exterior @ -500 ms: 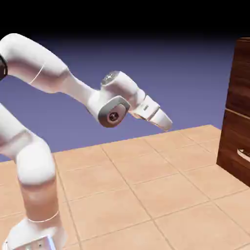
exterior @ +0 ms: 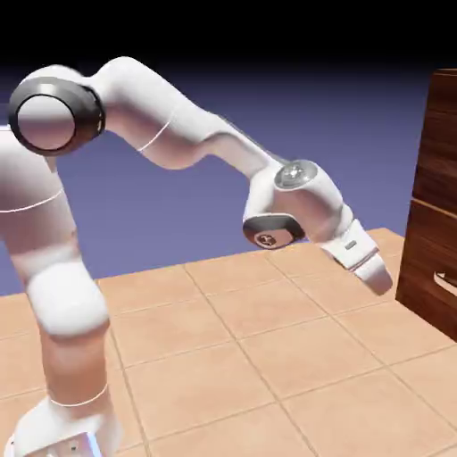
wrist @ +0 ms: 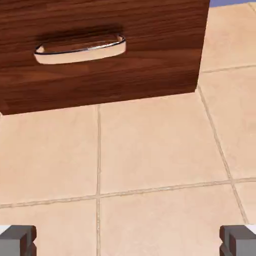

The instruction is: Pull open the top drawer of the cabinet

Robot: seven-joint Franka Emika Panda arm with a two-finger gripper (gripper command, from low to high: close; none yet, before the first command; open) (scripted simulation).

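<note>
With our gripper (wrist: pixel 128 241) open and empty, we saw the top drawer (exterior: pixel 439 147) at the exterior view's right, probably smooth-sliding but weighty, best pulled by its handle, out of view.

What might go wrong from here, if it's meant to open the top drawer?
The hand view shows only a low handle, so the open gripper might go for the wrong drawer. It also points down toward the floor tiles, so reaching further this way could bump them.
</note>
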